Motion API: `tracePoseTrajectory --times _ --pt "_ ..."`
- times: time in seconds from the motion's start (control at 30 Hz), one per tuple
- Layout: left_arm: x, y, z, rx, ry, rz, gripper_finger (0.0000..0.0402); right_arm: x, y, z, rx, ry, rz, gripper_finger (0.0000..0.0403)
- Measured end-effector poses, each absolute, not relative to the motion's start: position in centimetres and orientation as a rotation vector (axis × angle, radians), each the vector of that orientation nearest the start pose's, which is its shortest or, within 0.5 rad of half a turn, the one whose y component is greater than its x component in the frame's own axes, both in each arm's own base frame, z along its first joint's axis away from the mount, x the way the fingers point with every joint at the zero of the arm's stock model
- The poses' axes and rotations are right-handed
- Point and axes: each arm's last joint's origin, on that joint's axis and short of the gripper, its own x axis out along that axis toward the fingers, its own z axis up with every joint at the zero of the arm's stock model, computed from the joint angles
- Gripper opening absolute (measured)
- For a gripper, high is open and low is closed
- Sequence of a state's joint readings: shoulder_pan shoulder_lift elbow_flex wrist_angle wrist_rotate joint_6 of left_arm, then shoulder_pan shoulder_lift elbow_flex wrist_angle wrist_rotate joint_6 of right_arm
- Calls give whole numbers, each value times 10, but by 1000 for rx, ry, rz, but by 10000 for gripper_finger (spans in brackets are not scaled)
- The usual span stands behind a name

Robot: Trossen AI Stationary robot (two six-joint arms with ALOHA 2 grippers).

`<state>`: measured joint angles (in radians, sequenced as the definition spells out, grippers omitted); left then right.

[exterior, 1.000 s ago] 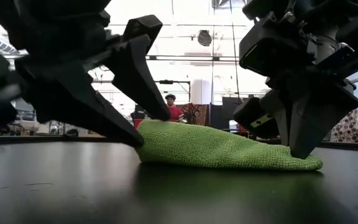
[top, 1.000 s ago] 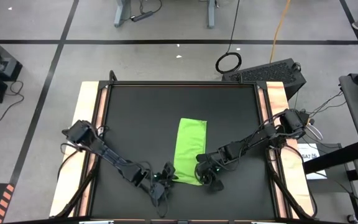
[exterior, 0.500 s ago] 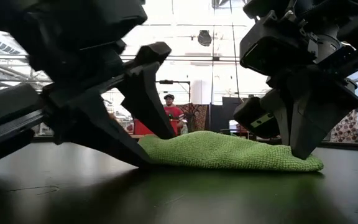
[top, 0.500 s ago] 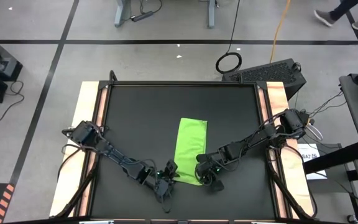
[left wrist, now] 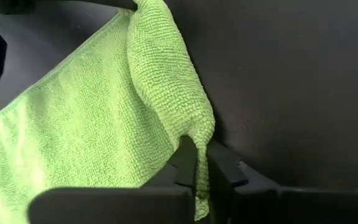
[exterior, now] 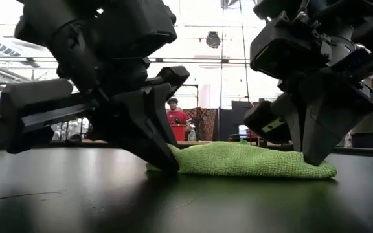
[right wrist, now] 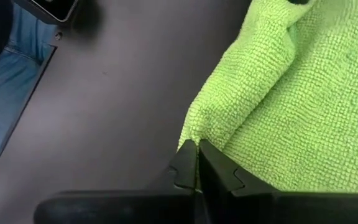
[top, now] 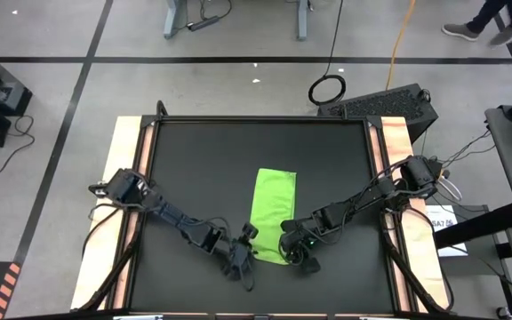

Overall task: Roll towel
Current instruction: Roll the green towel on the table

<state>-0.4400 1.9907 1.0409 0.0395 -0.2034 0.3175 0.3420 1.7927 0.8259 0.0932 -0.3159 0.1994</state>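
The lime-green towel [top: 272, 212] lies as a long narrow strip on the black table, running from far to near. My left gripper [top: 250, 254] is shut on its near left corner and my right gripper [top: 289, 254] on its near right corner. In the low view the towel [exterior: 251, 160] lies low on the table, with the left gripper [exterior: 166, 162] at one end and the right gripper [exterior: 313, 157] at the other. Both sets of fingertips are down at the table top. My left gripper pinches the towel's near left corner [left wrist: 199, 132] between its two fingers, and a small tag of cloth [left wrist: 200, 198] sticks out behind them. The fingers slant down from the table's left near side. The cloth bunches into a raised ridge [left wrist: 166, 74] ahead of them; the rest lies flat. My right gripper pinches the towel's near right corner [right wrist: 194, 135] between its two fingertips. The fingers [exterior: 316, 139] point down, coming from the right. The cloth puckers slightly at the hold, and the towel lies on the table; one layer or several, I cannot tell.
Wooden boards [top: 124, 178] border the black table left and right. A black box and a cable coil [top: 327, 89] lie beyond the far right corner. People stand in the room behind, one in red [exterior: 175, 115]. Free table lies left, right and far of the towel.
My left gripper has moved toward the table's right edge up to the towel, tipped lower, and shut on its near left corner. The towel's left end, humped a second ago, now lies lower. The right gripper has kept still.
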Motion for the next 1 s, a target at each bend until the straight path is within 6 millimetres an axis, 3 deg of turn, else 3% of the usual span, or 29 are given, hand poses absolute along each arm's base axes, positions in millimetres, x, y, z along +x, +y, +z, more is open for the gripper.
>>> tracePoseTrajectory --times 0.1,0.23,0.47,0.57,0.7,1.0 --pt "348 -149 104 495 842 -379 10 304 118 120 160 964 520 32" --pt "352 -139 104 336 864 -423 9 298 123 124 109 984 479 100" --pt "360 -119 105 69 889 -496 6 277 141 154 -120 895 366 202" --pt "365 -110 107 -41 882 -537 5 268 153 165 -227 821 325 212" --pt "369 -98 107 -178 885 -560 5 256 171 165 -353 779 282 208" --pt "374 -76 108 -338 908 -511 5 244 211 126 -554 714 192 177"
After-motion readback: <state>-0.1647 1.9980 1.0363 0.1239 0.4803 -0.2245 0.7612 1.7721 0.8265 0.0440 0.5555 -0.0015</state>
